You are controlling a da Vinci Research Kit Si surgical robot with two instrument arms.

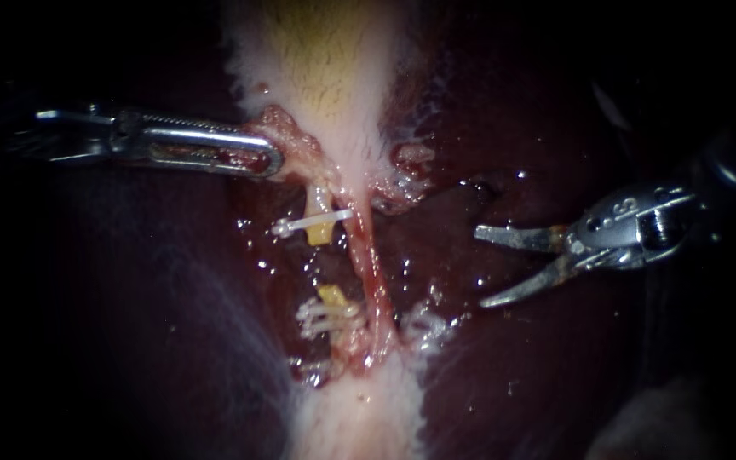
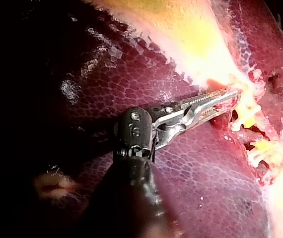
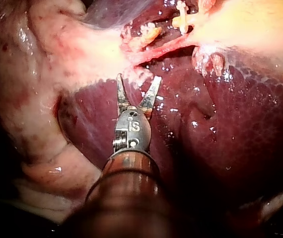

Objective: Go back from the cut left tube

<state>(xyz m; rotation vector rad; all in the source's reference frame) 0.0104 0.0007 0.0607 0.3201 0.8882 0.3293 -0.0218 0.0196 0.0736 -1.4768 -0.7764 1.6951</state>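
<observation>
The left tube is cut in two. Its upper yellow stump (image 1: 320,232) carries a white clip (image 1: 310,223), and its lower stump (image 1: 331,296) sits above more white clips (image 1: 325,318). Beside them the reddish right tube (image 1: 374,268) runs whole. My right instrument (image 1: 479,267) lies to the right of the tubes, apart from them, its two blades open and empty; the right wrist view shows the right instrument (image 3: 138,79) short of the tubes. My left instrument (image 1: 267,158) is shut on pink tissue at the gallbladder's (image 1: 334,68) lower edge, and the left wrist view shows the left instrument (image 2: 232,95) on it.
Dark red liver (image 1: 513,358) lies on both sides of the tubes, wet and glistening. Pale fatty tissue (image 1: 359,417) runs down below the lower clips. Ragged white tissue edges (image 1: 423,328) border the dissected bed.
</observation>
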